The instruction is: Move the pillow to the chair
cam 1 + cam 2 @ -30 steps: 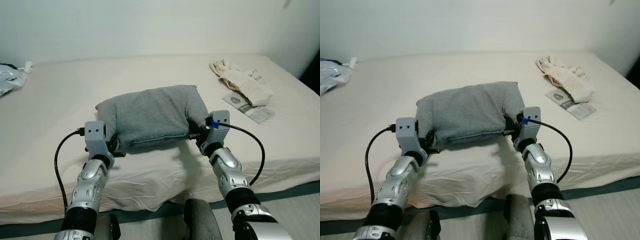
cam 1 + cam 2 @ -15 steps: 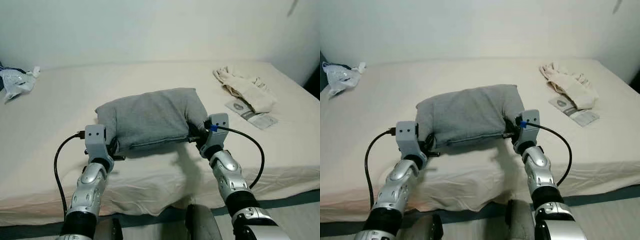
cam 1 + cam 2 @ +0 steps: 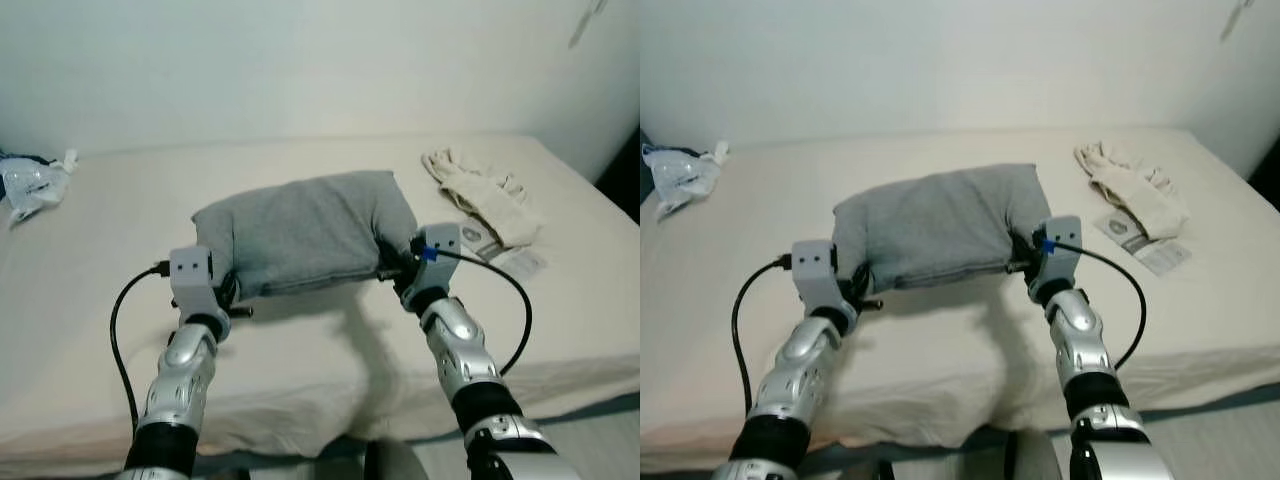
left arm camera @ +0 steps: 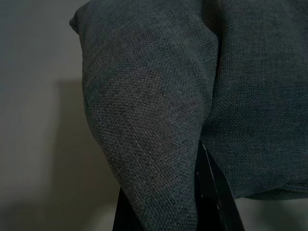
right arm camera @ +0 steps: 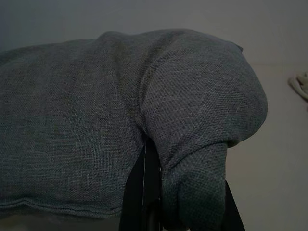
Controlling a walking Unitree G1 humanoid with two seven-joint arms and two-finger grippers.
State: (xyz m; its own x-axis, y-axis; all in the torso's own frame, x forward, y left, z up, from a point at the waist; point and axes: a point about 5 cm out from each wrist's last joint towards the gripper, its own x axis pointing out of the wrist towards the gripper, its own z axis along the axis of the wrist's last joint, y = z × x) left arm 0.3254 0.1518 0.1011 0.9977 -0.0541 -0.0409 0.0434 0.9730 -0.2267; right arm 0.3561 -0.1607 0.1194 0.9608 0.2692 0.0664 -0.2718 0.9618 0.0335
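Observation:
A grey fabric pillow [image 3: 305, 232] hangs above the cream bed [image 3: 300, 350], casting a shadow on the sheet. My left gripper [image 3: 228, 295] is shut on the pillow's near left corner, and my right gripper [image 3: 390, 265] is shut on its near right corner. In the left wrist view the pillow cloth [image 4: 159, 110] bulges over a black finger [image 4: 214, 192]. The right wrist view has the pillow [image 5: 120, 125] folded around a black finger [image 5: 149, 192]. No chair can be made out.
A crumpled beige cloth [image 3: 480, 190] and a printed leaflet [image 3: 1142, 243] lie on the bed's right side. A plastic bag [image 3: 30, 182] sits at the far left of the bed. A white wall runs behind.
The view has shifted, showing more bed and less floor. The pillow stays in both grippers and now hangs slightly higher over the sheet.

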